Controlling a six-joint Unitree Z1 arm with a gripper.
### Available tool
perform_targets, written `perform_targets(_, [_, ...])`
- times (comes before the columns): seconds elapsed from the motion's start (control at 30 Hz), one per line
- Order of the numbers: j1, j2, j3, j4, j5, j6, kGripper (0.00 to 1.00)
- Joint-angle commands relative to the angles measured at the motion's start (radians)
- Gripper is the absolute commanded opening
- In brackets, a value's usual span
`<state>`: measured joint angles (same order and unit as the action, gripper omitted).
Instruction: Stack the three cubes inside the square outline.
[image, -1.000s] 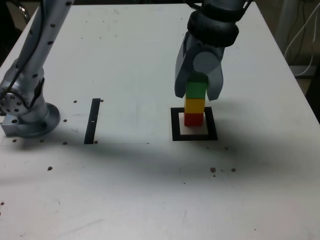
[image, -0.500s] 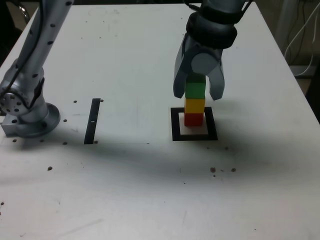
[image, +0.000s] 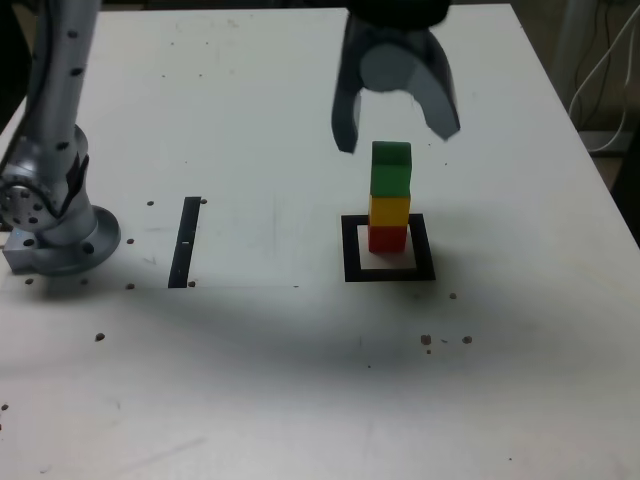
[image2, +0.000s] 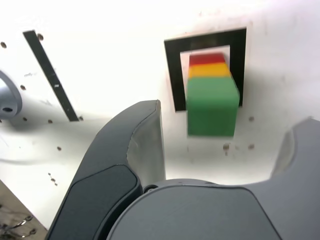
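Exterior view: green cube (image: 391, 168) sits on the yellow cube (image: 389, 210), which sits on the red cube (image: 388, 238), all standing upright inside the square outline (image: 351, 250). So the stack looks done to me. The gripper (image: 396, 132) hangs right above the tower, jaws spread wide, gripping nothing, clear of the green top. The wrist view agrees: the stack lies straight below, between the two fingers (image2: 131, 150). Since the tower's long axis runs vertical, I'd say pulling straight up is safest; any sideways drift could clip it.
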<state>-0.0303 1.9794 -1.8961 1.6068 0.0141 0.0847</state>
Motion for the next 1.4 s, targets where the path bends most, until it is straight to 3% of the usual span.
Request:
perform_targets(0.0, [0.001, -0.059, 0.029, 0.014, -0.012, 0.003, 1.00])
perform_targets(0.17, [0.001, -0.197, 0.141, 0.012, -0.018, 0.003, 0.99])
perform_targets(0.37, [0.001, -0.329, 0.374, -0.004, 0.012, 0.003, 0.99])
perform_targets(0.6, [0.001, -0.371, 0.624, -0.086, 0.020, -0.009, 0.99])
perform_targets(1.0, [0.008, -0.456, 0.936, -0.336, 0.023, -0.042, 0.99])
perform_targets(1.17, [0.009, -0.469, 1.017, -0.430, 0.026, -0.042, 0.99])
perform_targets(1.37, [0.006, -0.483, 1.068, -0.475, 0.039, -0.044, 0.99])
